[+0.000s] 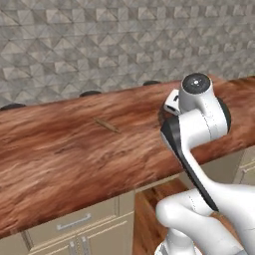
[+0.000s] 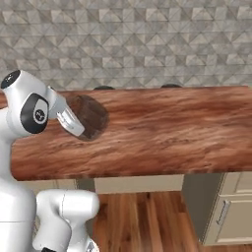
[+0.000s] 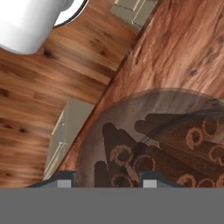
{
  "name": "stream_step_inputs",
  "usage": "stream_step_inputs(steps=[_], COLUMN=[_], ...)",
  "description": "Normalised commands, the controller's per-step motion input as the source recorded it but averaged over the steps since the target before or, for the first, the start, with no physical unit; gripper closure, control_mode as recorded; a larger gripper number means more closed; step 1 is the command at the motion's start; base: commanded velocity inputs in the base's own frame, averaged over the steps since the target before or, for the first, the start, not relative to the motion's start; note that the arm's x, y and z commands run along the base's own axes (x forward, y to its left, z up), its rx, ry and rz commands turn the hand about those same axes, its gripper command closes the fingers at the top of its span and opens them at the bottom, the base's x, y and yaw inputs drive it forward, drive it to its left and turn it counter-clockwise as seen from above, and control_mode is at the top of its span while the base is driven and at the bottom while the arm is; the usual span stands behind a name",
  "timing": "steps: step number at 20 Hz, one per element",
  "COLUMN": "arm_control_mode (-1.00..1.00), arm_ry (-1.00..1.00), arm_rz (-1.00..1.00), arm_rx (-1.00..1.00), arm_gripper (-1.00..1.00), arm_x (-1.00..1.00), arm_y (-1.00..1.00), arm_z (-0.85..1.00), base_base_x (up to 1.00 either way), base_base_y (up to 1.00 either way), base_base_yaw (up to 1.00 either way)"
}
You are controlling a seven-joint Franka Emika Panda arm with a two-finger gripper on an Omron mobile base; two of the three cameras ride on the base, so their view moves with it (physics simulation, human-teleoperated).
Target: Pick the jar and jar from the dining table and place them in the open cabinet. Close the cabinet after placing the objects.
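The tool (image 3: pixel 104 180) sits right at the jar (image 3: pixel 166 144) of brown sticks: in the hand view its two dark tips rise at the bottom edge with the clear glass wall and the rolled stick ends between and beyond them. The jaws look spread on either side of the glass, but whether they already press it I cannot tell. In the right base view the jar (image 2: pixel 88 117) appears tipped, just ahead of the wrist and well back from the front edge of the surface (image 2: pixel 162 133).

To do this carry well, keep the round body between the tips, have them closed on it, and hold it clear of the wood. With the jar off the wood, loose jaws could let it fall.
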Motion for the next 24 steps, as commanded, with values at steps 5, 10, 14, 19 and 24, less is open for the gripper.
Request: stream_step_inputs(steps=[5, 10, 14, 19, 24], arm_control_mode=[1.00, 1.00, 1.00, 1.00, 1.00], arm_ry=[0.00, 0.00, 0.00, 0.00, 0.00], arm_rz=[0.00, 0.00, 0.00, 0.00, 0.00], arm_rx=[0.00, 0.00, 0.00, 0.00, 0.00], arm_gripper=[1.00, 1.00, 1.00, 1.00, 1.00], arm_x=[0.00, 0.00, 0.00, 0.00, 0.00], arm_y=[0.00, 0.00, 0.00, 0.00, 0.00], arm_z=[0.00, 0.00, 0.00, 0.00, 0.00], base_base_x=[0.00, 0.00, 0.00, 0.00, -0.01], base_base_y=[-0.20, -0.12, -0.12, -0.13, -0.24], base_base_yaw=[-0.42, -0.40, -0.39, -0.39, -0.36])
